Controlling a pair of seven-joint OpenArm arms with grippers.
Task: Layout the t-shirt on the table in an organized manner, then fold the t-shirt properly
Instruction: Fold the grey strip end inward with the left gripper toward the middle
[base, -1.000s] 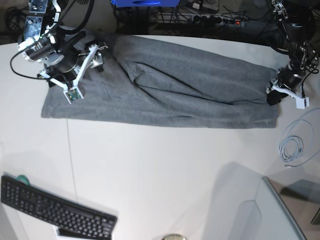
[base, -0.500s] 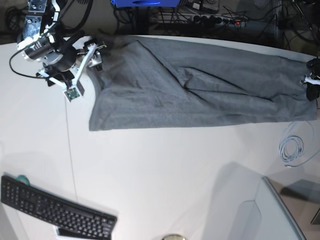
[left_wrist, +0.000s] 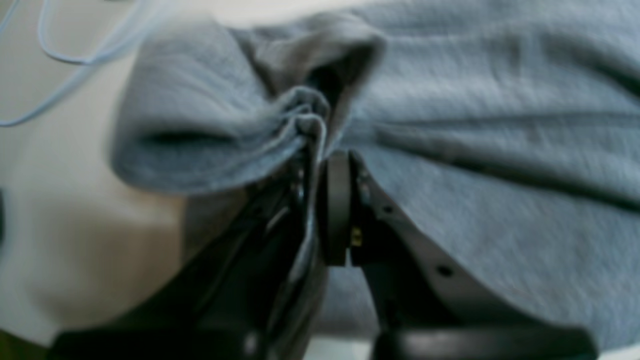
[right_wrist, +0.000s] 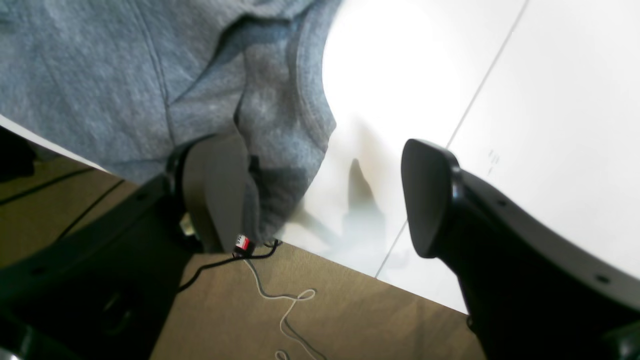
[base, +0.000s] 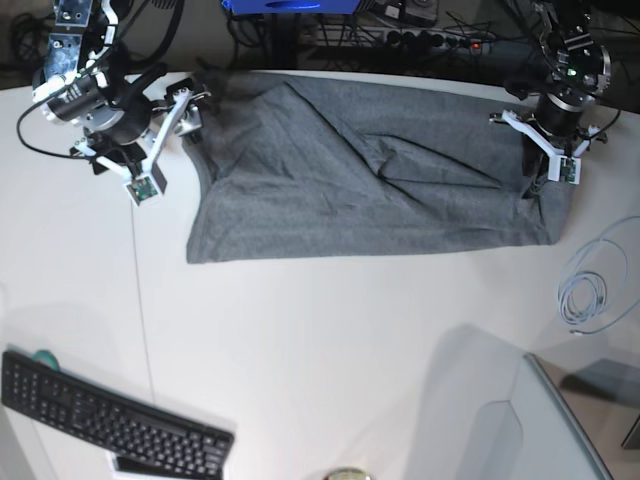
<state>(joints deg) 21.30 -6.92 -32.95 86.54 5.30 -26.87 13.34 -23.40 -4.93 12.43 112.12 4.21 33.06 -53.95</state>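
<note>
1. Your t-shirt lay spread but wrinkly on the far side of the white tabletop.
2. Your left hand was pinched tight on a bunched bit of its edge.
3. Your right hand was wide open, one finger touching the cloth.
4. The left wrist view was blurry.
</note>
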